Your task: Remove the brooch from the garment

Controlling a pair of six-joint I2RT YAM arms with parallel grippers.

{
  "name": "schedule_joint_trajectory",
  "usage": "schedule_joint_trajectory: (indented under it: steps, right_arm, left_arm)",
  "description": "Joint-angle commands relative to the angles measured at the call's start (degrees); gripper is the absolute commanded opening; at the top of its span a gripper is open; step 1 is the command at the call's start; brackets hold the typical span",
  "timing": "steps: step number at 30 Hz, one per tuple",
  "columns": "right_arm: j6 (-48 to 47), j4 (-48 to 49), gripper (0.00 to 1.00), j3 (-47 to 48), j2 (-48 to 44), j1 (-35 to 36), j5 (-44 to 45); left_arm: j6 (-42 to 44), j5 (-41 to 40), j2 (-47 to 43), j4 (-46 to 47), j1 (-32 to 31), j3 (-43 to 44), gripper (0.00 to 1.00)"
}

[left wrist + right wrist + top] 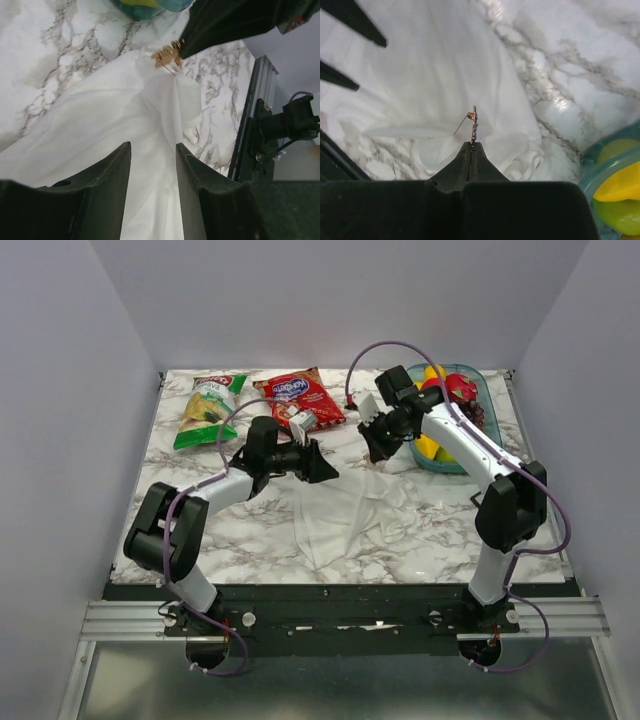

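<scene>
Between the pressed-together tips of the right gripper (471,147) sits the brooch (473,123), pinched edge-on, its thin pin swung open and jutting off to one side. Just beyond and below those tips lies the white garment (430,75), bunched into a fold that rises toward the brooch in the left wrist view. I cannot tell whether the pin is clear of the cloth or threaded through it.

Ahead of the left gripper (153,146) the fabric runs on under its spread fingers, which pinch nothing, so the garment looks unanchored.

That seems the main risk. If the pin is caught, a pull away from the cloth would likely lift the whole garment rather than free the brooch, or snag and tear the weave. The grip is narrow and on the rim, so a sideways tug could twist the brooch out of the tips and drop it into the folds.
</scene>
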Motion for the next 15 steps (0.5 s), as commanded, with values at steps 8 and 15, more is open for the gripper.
schedule_joint_trajectory:
  steps: [8, 15]
  right_arm:
    - [15.62, 29.07, 0.00, -9.04, -8.95, -2.17, 3.57]
    - [4.13, 24.70, 0.00, -10.28, -11.07, -2.26, -20.22]
  left_arm:
    - [27.40, -13.17, -11.75, -29.39, 1.77, 7.08, 0.50]
    - [37.14, -4.84, -12.80, -42.39, 3.09, 15.69, 0.50]
